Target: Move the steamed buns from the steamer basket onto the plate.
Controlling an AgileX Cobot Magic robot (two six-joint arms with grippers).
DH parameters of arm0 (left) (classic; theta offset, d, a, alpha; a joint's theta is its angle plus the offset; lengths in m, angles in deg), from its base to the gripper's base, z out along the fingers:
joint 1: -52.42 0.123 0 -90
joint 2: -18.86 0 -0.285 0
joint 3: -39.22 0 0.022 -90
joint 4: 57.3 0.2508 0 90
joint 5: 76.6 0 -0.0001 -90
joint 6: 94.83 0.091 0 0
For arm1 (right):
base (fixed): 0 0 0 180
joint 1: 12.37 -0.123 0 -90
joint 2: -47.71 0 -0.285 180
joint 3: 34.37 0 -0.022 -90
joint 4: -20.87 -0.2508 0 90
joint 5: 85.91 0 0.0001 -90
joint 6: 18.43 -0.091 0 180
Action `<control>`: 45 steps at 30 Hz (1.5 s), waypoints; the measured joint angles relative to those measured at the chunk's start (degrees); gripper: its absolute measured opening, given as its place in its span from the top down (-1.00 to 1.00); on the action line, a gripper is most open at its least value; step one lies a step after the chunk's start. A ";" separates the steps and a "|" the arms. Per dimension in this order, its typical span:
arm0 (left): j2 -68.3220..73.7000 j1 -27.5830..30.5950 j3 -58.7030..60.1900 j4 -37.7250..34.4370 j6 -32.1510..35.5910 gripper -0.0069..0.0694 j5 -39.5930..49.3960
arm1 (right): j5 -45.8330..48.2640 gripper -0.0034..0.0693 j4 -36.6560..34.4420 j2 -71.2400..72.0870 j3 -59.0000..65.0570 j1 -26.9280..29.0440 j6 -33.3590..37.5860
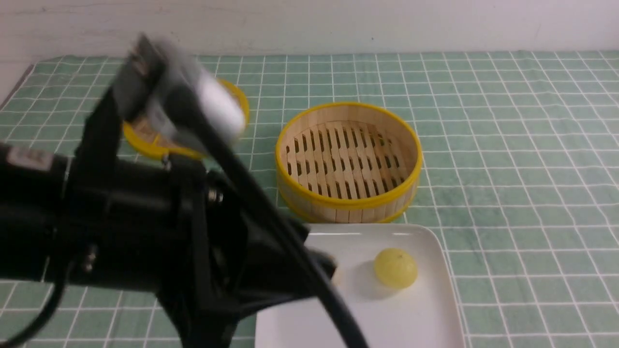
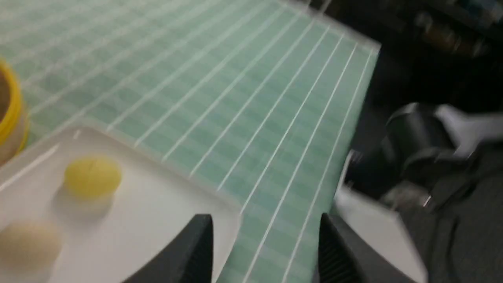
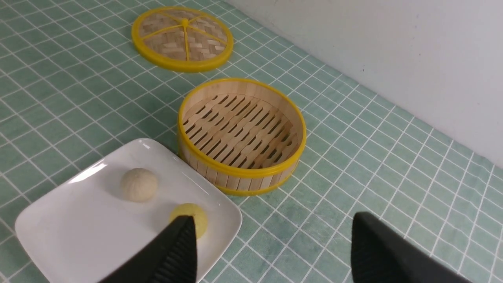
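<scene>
1. Front view: the left arm (image 1: pixel 121 217) is blurred and fills the near left. It reaches over the near left part of the plate (image 1: pixel 425 309) and is the nearer arm to it.
2. The plate lies just in front of the steamer basket (image 1: pixel 348 203) and holds both steamed buns (image 1: pixel 395 268).
3. The basket is empty, its slatted floor bare. Its lid (image 3: pixel 182 39) lies well apart on the cloth (image 1: pixel 508 145).
4. Right gripper (image 3: pixel 273 222): jaws wide and empty, above the cloth beside the plate and basket.
5. Left gripper (image 2: pixel 265 224): jaws parted with nothing between them. It seems to be over the plate's corner, though that view is smeared.
6. The cream bun (image 3: pixel 139 184) and the yellow bun (image 3: pixel 196 220) sit near each other without touching. I judge nothing is left to carry, so the arms need only pull back.
</scene>
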 joint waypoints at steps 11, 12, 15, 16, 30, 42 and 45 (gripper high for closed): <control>2.39 0.00 0.11 44.50 -22.90 -0.19 -25.42 | 0.00 -0.51 -1.57 0.00 0.00 0.00 0.14; 2.39 0.00 0.11 48.13 -24.78 -0.19 -27.85 | 0.00 -0.51 -1.56 0.00 0.00 0.00 0.20; 2.39 0.14 0.11 58.88 -33.44 -0.19 -31.68 | 0.00 -0.51 -1.12 0.00 0.00 0.00 0.20; 2.39 0.30 0.11 61.44 -35.88 -0.18 -32.12 | 0.00 -0.51 -0.98 0.00 0.00 0.00 0.20; -15.54 6.54 0.11 95.37 -76.91 0.22 -23.89 | -1.41 -0.51 0.69 0.00 0.00 0.00 0.20; -30.39 6.54 0.15 87.27 -61.40 0.21 -0.47 | -3.76 -0.51 0.69 0.00 0.00 0.00 0.24; -30.92 6.54 1.86 75.51 -53.63 0.20 -0.99 | -4.35 -0.51 0.63 0.00 0.00 0.00 0.24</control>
